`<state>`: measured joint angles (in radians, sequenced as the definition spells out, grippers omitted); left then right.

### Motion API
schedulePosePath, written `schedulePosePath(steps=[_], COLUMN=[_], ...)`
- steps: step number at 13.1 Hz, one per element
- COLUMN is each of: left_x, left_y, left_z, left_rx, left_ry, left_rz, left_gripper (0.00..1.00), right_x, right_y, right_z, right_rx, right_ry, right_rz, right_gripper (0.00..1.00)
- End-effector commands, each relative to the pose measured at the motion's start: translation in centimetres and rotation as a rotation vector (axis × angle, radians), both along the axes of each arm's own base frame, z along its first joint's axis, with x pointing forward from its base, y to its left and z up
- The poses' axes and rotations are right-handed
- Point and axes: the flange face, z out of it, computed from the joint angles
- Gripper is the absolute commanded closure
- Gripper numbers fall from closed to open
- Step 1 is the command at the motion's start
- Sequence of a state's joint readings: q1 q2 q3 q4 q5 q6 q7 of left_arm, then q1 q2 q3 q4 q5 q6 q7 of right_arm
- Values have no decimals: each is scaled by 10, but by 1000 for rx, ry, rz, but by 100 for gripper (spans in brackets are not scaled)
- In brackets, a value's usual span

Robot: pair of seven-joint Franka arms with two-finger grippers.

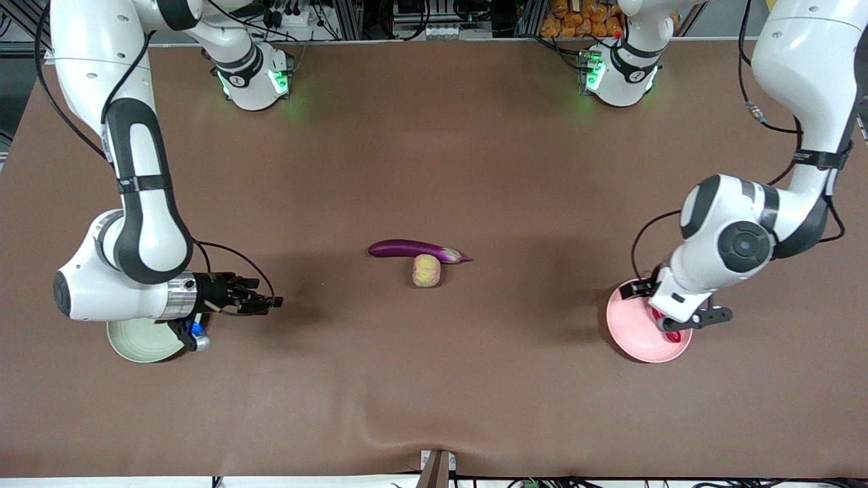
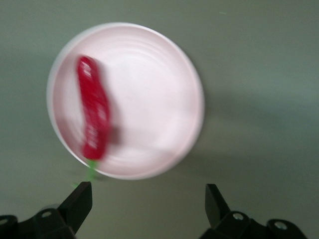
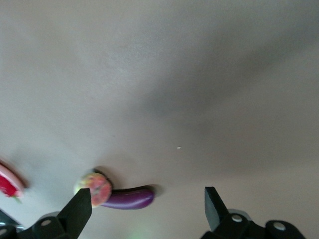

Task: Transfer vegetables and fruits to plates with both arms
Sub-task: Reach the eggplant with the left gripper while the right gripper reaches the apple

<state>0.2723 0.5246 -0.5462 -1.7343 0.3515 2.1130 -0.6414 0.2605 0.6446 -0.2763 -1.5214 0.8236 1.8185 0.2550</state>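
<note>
A: Two items lie mid-table: the eggplant (image 1: 415, 250) and the peach-like fruit (image 1: 426, 270), touching, with the fruit nearer the front camera than the eggplant.

B: And the chili pepper (image 2: 93, 115)?

A: It lies on the pink plate (image 1: 627, 329) at the left arm's end of the table, close to the rim, its green stem reaching over the edge (the left wrist view is blurred, but the shape is plain). In the front view only a sliver of red shows under the arm.

B: Where is the left gripper (image 2: 148, 199)?

A: Over the pink plate, its fingers spread wide with nothing between them.

B: The right gripper (image 1: 261, 303)?

A: It is above bare table just beside the green plate (image 1: 139, 341), which sits at the right arm's end of the table, partly covered by the arm. The fingers stand wide apart in the right wrist view and hold nothing; past them that view shows the eggplant (image 3: 128, 197) and the peach-like fruit (image 3: 93, 189), and a corner of the pink plate with red on it.

B: Anything on the green plate?

A: The visible part is bare; the rest is hidden by the wrist.
</note>
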Motion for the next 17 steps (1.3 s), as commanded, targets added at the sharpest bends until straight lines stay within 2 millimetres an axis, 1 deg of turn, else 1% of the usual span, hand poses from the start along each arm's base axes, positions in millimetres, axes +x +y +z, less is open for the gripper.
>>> schedulePosePath(steps=[1, 2, 3, 4, 5, 6, 7, 8, 9, 11, 12, 13, 14, 15, 16, 17], left_x=[-21, -32, -42, -49, -57, -72, -84, -92, -93, -96, -109, -110, -110, -118, -126, -130], left_y=[-69, -104, -132, -158, -179, -205, -225, -239, -246, -264, -285, -304, -315, -329, -338, -341], left_z=[-2, -12, -26, -32, -41, -49, -56, -62, -66, -76, -86, -91, -96, -98, -102, -105], left_rx=[-14, -11, -15, -44, -52, -43, -39, -48, -73, -145, -153, -167, -161, -153, -144, -136], left_ry=[19, 27, 33, 15, 13, 20, 29, 31, 35, 41, 54, 52, 38, 19, 9, 3], left_rz=[169, 261, 346, 445, 543, 583, 625, 691, 785, 931, 953, 978, 1004, 992, 974, 969], left_gripper=[0, 0, 0, 0, 0, 0, 0, 0, 0, 0, 0, 0, 0, 0, 0, 0], right_x=[15, 21, 25, 29, 32, 36, 41, 40, 40, 40, 39, 38, 37, 37, 37, 37], right_y=[7, 10, 14, 13, 8, -6, -23, -23, -21, -7, -1, 6, 14, 16, 16, 16], right_z=[7, 8, 10, 11, 14, 12, 11, 7, 6, 7, 6, 6, 6, 6, 6, 6], right_rx=[87, 111, 120, 128, 167, 238, 311, 349, 353, 347, 347, 344, 343, 341, 342, 342], right_ry=[73, 100, 119, 131, 145, 166, 181, 206, 218, 265, 286, 289, 289, 290, 285, 283], right_rz=[-152, -207, -233, -255, -303, -376, -444, -453, -453, -481, -490, -481, -470, -466, -462, -460], right_gripper=[0, 0, 0, 0, 0, 0, 0, 0, 0, 0, 0, 0, 0, 0, 0, 0])
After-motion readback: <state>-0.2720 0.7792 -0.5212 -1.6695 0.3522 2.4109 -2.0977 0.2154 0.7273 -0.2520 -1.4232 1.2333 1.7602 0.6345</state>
